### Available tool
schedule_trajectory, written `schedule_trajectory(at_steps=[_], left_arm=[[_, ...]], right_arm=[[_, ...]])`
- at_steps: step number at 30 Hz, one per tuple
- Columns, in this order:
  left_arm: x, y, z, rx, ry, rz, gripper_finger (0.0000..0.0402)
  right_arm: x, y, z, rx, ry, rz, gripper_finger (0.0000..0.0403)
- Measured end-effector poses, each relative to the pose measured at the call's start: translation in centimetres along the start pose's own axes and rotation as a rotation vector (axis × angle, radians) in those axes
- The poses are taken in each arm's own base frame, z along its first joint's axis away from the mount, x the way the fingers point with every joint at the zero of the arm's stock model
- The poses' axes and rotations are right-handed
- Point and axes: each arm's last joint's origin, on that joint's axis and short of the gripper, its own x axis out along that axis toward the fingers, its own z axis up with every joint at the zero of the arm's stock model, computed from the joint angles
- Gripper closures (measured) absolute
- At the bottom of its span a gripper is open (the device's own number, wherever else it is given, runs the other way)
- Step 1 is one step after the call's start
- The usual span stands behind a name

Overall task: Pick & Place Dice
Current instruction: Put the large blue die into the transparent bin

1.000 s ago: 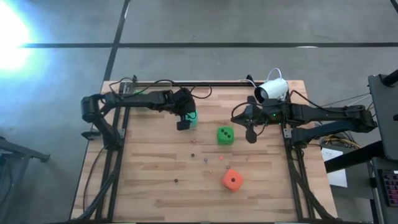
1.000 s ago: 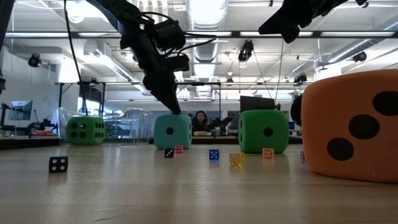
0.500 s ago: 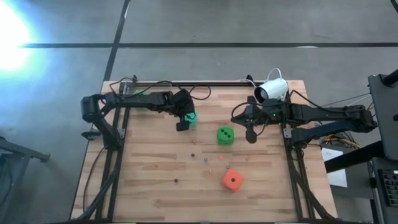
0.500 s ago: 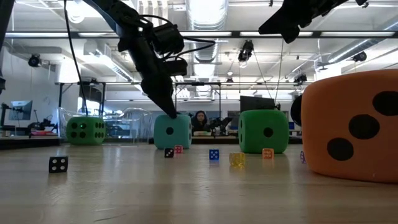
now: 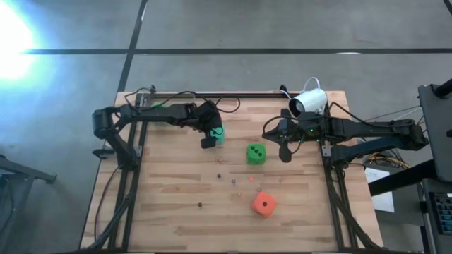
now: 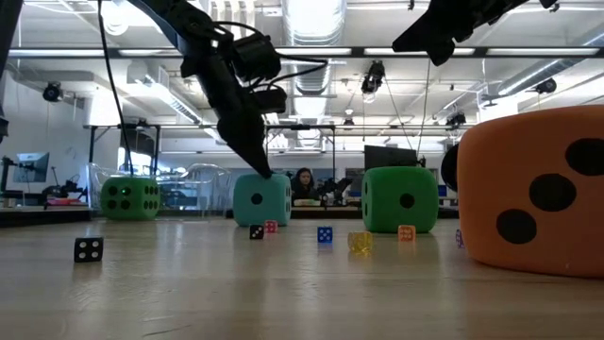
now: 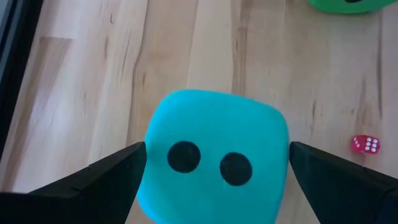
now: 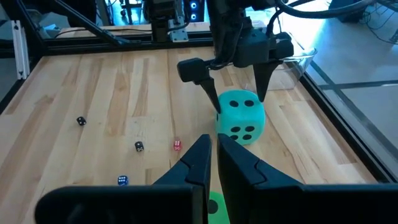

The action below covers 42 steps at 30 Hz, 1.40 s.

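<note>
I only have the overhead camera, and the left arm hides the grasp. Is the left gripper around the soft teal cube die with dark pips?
Observer: Yes. In the left wrist view the left gripper is open, one finger on each side of the soft teal cube die.
Operator: Is it lifted?
Observer: No, the low view shows it resting on the wooden table.
Operator: And the right gripper?
Observer: The right gripper is shut and empty, with that die ahead of it in its wrist view.
</note>
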Motion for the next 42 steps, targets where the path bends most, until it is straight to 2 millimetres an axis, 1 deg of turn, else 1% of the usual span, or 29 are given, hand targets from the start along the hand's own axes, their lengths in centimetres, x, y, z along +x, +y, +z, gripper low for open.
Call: schedule_trajectory(at_steps=[20,42], left_arm=[[0.02,0.17,-0.03,0.006,0.01,0.056,0.0007],[0.03,0.67,-0.17,-0.09,0.01,0.063,0.0007]], right_arm=[[-0.01,0.0,0.01,0.0,-0.001,0.0,0.0376],[-0.01,0.0,0.02,0.0,-0.002,0.001,0.0376]])
